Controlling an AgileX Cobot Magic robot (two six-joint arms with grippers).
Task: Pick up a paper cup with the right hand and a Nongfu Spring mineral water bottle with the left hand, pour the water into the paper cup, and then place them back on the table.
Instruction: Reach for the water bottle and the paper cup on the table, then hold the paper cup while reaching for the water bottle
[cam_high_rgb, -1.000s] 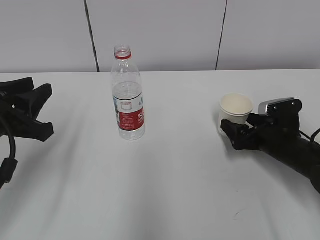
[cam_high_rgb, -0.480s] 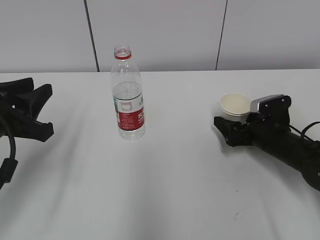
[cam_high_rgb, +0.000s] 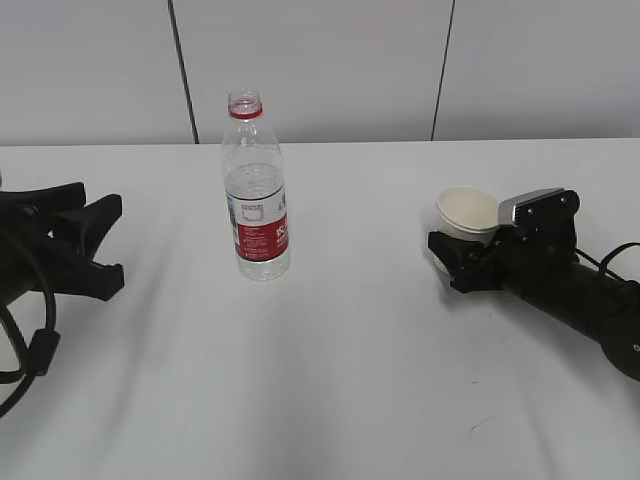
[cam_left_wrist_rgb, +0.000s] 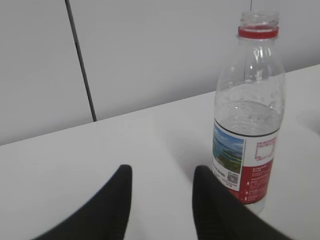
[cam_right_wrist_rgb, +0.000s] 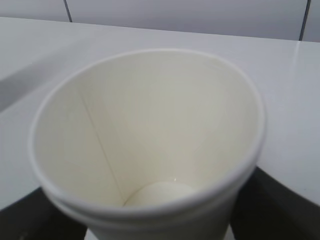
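My right hand has closed in over the last second: its jaws now flank the paper cup, which has tipped slightly, though I can't tell if they're clamped yet. My left hand, jaws partly open and empty, has crept toward the Nongfu Spring mineral water bottle, upright mid-worktop. The cup's base and contact points are hidden; it looks dry.

Bare table all around bottle; cup well apart.
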